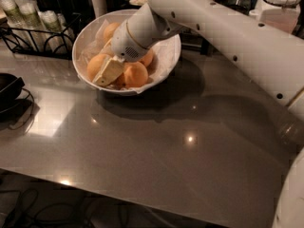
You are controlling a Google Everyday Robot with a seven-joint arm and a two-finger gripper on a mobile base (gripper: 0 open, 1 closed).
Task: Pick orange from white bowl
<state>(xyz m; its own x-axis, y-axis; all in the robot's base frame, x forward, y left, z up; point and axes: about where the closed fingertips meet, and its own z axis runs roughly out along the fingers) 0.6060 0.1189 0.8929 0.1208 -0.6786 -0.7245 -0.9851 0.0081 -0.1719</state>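
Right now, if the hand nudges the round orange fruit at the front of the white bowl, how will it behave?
The round orange fruit likely rolls, though the shallow white bowl should contain it. The thin paper liner looks floppy and may shift. The hand sits low among the fruit.

Dim, seemingly overhead light glints off the table (142, 156), catching the tool (108, 71) in the white bowl (123, 91).

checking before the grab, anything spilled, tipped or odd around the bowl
Nothing stands out. The white bowl sits upright on the grey counter, its paper liner in place and the oranges all inside it. The gripper is down among the oranges in the bowl. No spill or damage shows on the counter.
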